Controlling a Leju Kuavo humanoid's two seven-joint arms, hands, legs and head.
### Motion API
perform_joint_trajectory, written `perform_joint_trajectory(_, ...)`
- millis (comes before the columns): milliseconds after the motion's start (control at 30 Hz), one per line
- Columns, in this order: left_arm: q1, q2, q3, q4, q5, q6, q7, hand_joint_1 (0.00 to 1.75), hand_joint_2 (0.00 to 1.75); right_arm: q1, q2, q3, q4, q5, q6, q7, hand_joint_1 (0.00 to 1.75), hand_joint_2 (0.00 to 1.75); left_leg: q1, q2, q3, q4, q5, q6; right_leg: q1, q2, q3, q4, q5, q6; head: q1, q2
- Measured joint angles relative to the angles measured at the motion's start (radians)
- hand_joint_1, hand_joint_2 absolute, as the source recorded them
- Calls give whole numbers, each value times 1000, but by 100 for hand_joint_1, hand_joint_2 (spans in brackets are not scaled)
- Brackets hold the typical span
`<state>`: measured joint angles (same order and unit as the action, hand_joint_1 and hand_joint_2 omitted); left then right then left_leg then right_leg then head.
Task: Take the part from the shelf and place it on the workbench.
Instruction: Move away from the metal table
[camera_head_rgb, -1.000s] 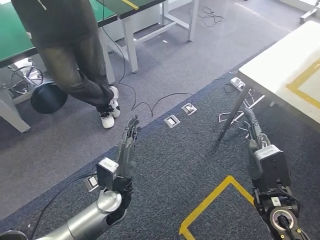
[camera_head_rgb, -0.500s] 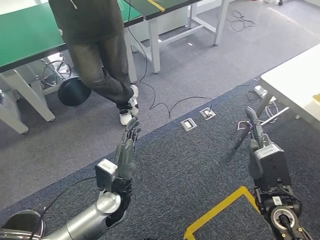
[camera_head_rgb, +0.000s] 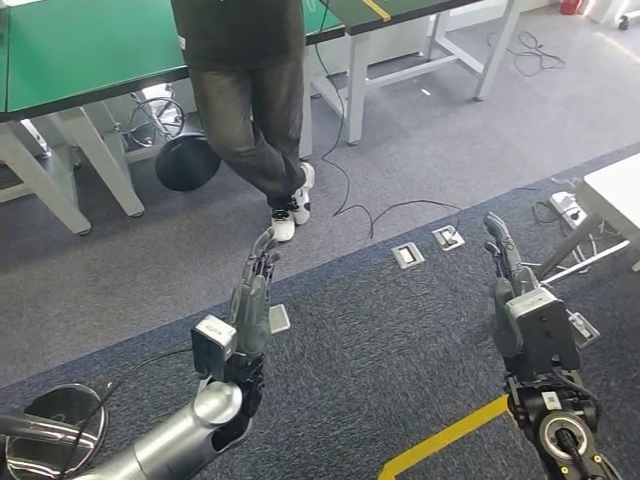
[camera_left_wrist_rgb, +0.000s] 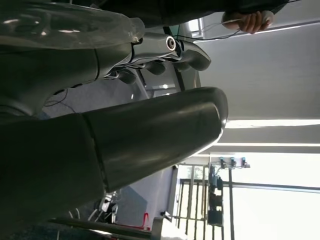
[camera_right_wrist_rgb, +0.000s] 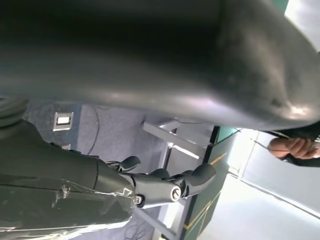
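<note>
Holding nothing, our left robot hand (camera_head_rgb: 253, 300) and right robot hand (camera_head_rgb: 507, 275) both reach forward with fingers stretched out. We cannot see the part or the shelf, so the job looks barely started. A person (camera_head_rgb: 256, 120) stands just ahead of the left robot hand. Green surfaces (camera_head_rgb: 83, 50) wait farther off, with floor between.

Floor covering: a light grey carpet (camera_head_rgb: 113, 290) adjoins a darker blue-grey carpet (camera_head_rgb: 362, 370) crossed by a yellow tape line (camera_head_rgb: 445, 437). Tables (camera_head_rgb: 83, 45) have green tops and white legs. The person (camera_head_rgb: 249, 90) wears dark trousers and white shoes with black trim. Black cables (camera_head_rgb: 392, 208) lie across the grey carpet. Both arms are silver; the left hand (camera_head_rgb: 253, 290) and right hand (camera_head_rgb: 507, 270) are dark grey.
</note>
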<state>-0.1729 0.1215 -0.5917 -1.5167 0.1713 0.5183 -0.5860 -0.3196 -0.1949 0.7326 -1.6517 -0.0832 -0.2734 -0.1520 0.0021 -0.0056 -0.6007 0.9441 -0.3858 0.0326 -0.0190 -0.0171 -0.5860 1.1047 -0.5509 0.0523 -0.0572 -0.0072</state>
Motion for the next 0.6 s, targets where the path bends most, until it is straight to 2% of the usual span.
perform_joint_trajectory(33,0,0,0,0,0,-1,0,0,0,1,0,0,0,0,0,0,0,0,-1,-7,0,0,0,2,0,7,-37,77,-29,1,2,0)
perform_joint_trajectory(67,1,0,0,0,0,-1,0,0,0,3,0,0,0,0,-1,0,0,0,-2,-15,1,1,-1,3,1,10,-66,133,-43,1,2,0)
perform_joint_trajectory(100,1,0,0,0,0,-1,0,0,0,5,0,0,1,0,-2,1,0,0,-3,-23,2,2,-2,3,1,12,-80,153,-37,0,3,0)
perform_joint_trajectory(133,2,0,0,0,1,-1,0,0,0,6,0,0,1,1,-4,1,0,0,-3,-33,3,3,-2,3,1,14,-73,128,-11,-2,3,0)
perform_joint_trajectory(200,3,-1,0,0,1,-1,1,0,0,7,0,0,0,3,-6,1,0,0,-4,-50,7,6,-5,1,1,33,-15,-13,68,-10,4,0)
perform_joint_trajectory(233,3,-1,0,0,2,-1,1,0,0,7,0,0,0,4,-7,2,0,0,-5,-58,7,8,-6,-2,1,45,15,-83,95,-14,4,0)
perform_joint_trajectory(267,3,-1,0,0,3,-1,1,0,0,6,0,0,0,5,-8,2,0,0,-5,-65,5,10,-6,-6,1,56,37,-129,108,-16,5,0)
perform_joint_trajectory(300,3,-1,0,0,3,-1,0,0,0,6,0,0,0,5,-8,2,0,0,-5,-71,1,10,-5,-10,2,61,47,-148,107,-18,5,0)
perform_joint_trajectory(367,6,0,0,0,3,-1,0,0,0,6,0,0,0,6,-9,2,0,0,-4,-79,-3,8,-1,-22,1,52,57,-159,108,-24,4,0)
perform_joint_trajectory(400,6,0,0,0,3,-2,0,0,0,6,0,0,0,6,-10,3,0,0,-4,-70,-6,14,-5,-28,-1,46,60,-164,111,-29,3,0)
perform_joint_trajectory(433,6,1,0,0,3,-2,0,0,0,6,0,0,0,6,-12,4,0,0,-5,-54,-17,37,-20,-33,-3,38,64,-169,115,-34,0,0)
perform_joint_trajectory(500,5,1,0,0,3,-4,-1,0,0,6,0,0,0,7,-16,6,0,0,-3,-17,-71,150,-80,-43,-4,23,67,-174,118,-41,-7,0)
perform_joint_trajectory(533,5,1,0,0,3,-5,-1,0,0,7,0,0,0,7,-17,7,0,0,1,-9,-110,226,-112,-47,-3,15,66,-174,118,-42,-9,0)
perform_joint_trajectory(567,5,1,0,0,3,-5,-1,0,0,8,0,1,0,7,-17,9,0,0,4,-6,-141,286,-131,-51,-3,7,66,-174,117,-42,-10,0)
perform_joint_trajectory(600,6,1,0,0,3,-5,-1,0,0,9,0,1,0,7,-17,10,0,0,6,-4,-158,314,-134,-54,-3,-1,65,-174,116,-42,-11,0)
